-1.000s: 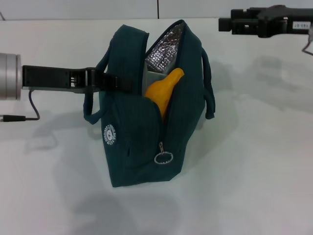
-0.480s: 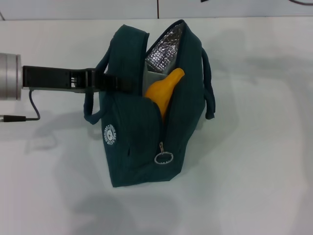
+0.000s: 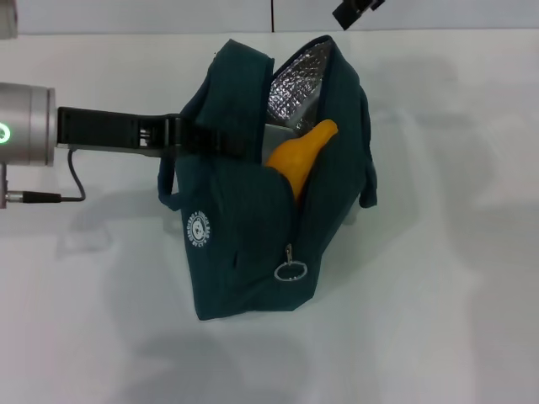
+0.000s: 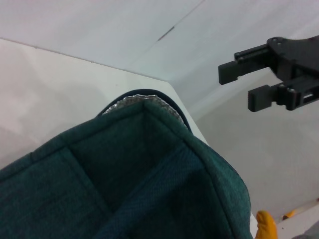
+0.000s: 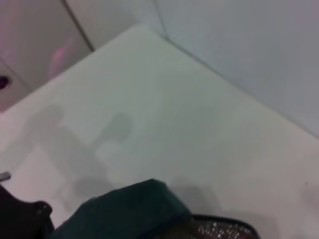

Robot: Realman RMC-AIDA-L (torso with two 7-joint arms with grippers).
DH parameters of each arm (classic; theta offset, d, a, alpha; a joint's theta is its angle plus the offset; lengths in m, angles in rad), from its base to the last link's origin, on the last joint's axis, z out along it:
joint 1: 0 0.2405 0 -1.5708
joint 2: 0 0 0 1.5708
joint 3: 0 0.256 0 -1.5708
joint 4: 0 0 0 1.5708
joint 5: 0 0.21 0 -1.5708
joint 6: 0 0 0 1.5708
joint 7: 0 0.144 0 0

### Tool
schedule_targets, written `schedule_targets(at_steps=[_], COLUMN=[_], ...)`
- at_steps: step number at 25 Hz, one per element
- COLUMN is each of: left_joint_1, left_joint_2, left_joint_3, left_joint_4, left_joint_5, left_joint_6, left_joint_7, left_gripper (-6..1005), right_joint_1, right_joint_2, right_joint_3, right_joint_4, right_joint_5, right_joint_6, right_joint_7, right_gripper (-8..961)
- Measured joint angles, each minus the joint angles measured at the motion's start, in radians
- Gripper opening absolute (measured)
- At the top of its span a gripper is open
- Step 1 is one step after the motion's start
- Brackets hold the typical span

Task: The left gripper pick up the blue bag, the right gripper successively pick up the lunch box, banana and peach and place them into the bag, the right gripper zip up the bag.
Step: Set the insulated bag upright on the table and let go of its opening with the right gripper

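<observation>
White and bare, the bench (image 3: 455, 278) fills the head view, with a pale wall along its far edge. Left of centre, the left gripper (image 3: 206, 139), a black two-fingered metal claw on a silver cylindrical wrist with a green light, reaches in from the left, its jaws clamped on the near handle and upper side of the blue bag (image 3: 244, 236), a large dark teal fabric tote with silver foil lining. The bag stands upright, its mouth gaping. The curved orange-yellow toy banana (image 3: 301, 158) pokes out of the opening, and a grey edge beside it may be the lunch box, though I cannot be sure. The ring zip pull (image 3: 290, 270) hangs low on the near end, so the zip is undone. No peach is visible anywhere. At the far top edge, only a black sliver of the right gripper (image 3: 358, 11) shows.

From the left wrist view, teal fabric fills the foreground, and the right gripper (image 4: 251, 84) hangs well beyond it, jaws parted fairly wide and empty.

From the right wrist view, a teal corner of the bag (image 5: 129, 211) sits on the bench, foil glinting beside it.

I judge the right gripper is on its way to the bag's far top rim, to take hold of it.
</observation>
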Motion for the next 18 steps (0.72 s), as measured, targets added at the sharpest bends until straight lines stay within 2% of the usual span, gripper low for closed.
schedule_targets(at_steps=[3,7,13,18], left_joint_1=[-0.003,-0.003,0.017,0.036], left_joint_2=[-0.002,-0.006,-0.007,-0.009], left_joint_3=[0.002,0.008,0.013,0.013], left_joint_4=[-0.003,-0.006,-0.012,-0.011], left_joint_5=[0.000,-0.002,-0.007,-0.008], left_joint_6=[0.002,0.003,0.005,0.008], left_joint_7=[0.003,0.013,0.029,0.049], left_gripper=[36,36,36,36], right_joint_1=[0.062,0.105,0.095,0.072], right_joint_2=[0.009,0.019,0.041,0.069], right_joint_3=[0.000,-0.002,0.000,-0.008], right_joint_4=[0.046,0.099,0.113,0.108], right_joint_5=[-0.071,-0.110,-0.114,-0.115], right_joint_6=[-0.006,-0.033,-0.033,0.024], right_joint_7=[0.016,0.024,0.028,0.028], right_gripper=[616,617,617,617])
